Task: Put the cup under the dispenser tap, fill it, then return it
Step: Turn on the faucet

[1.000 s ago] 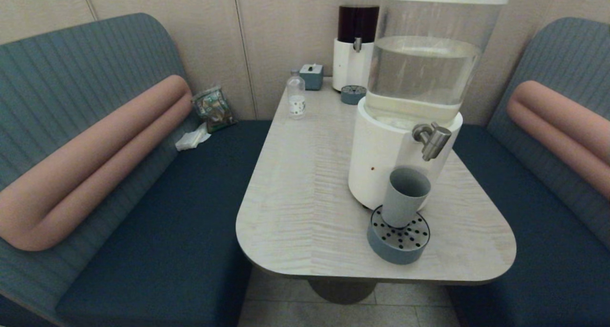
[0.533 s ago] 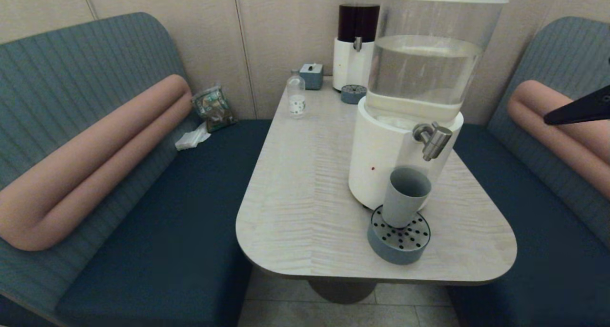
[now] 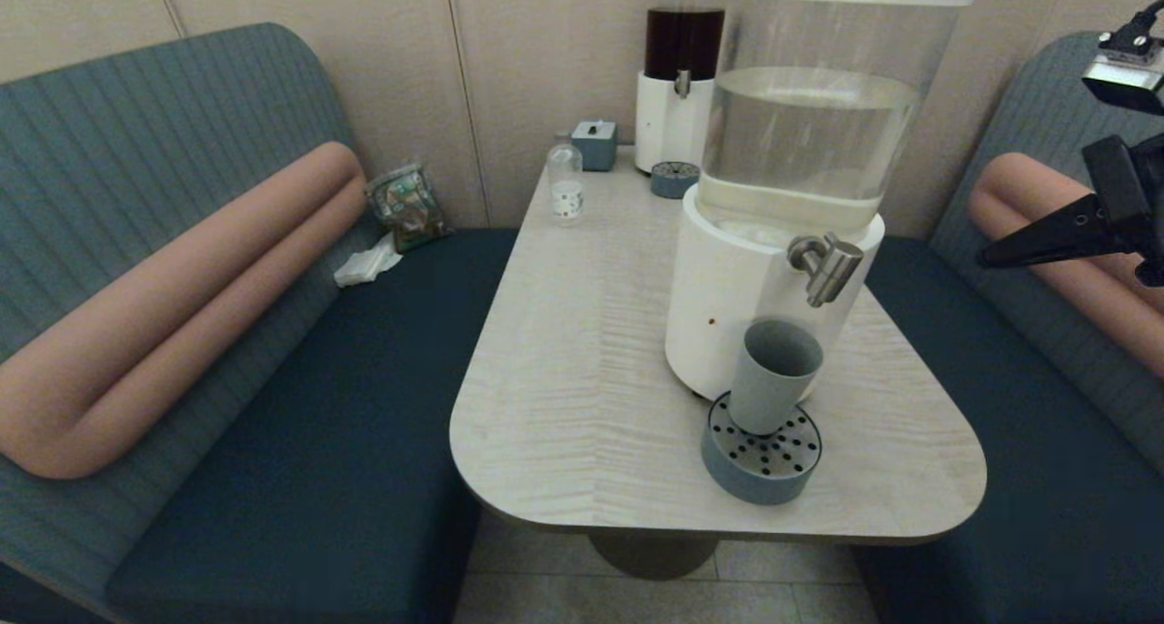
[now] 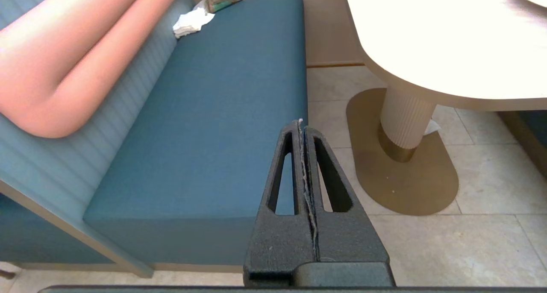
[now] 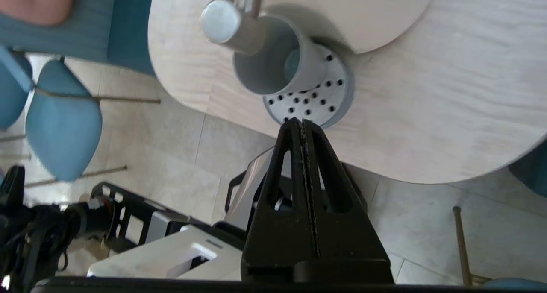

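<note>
The small grey-blue tapered plastic cup [image 3: 773, 376] is standing upright on the round grey-blue perforated drip tray [image 3: 760, 458], close against the white base of the large clear-tank dispenser [image 3: 727, 306] on the pale wood-grain table [image 3: 582, 360]. The short brushed-steel dispenser tap [image 3: 826, 265] is hanging above the cup's rim, toward its right side, so the cup's long axis is running vertically, nearly in line with the nozzle.

The right gripper [image 3: 987, 260] is hovering above the dark blue bench seat, well to the right of the tap and at about its height, its black fingers clenched together on nothing and pointing left toward the dispenser. It is clearly the nearer arm. The left gripper [image 4: 302, 126] is sitting parked low beside the left bench, fingers pressed shut and empty.

Open air is lying between the right fingers and the tap, so a leftward reach looks unobstructed. The tray is sitting close to the table's near rounded edge, leaving little margin there.
</note>
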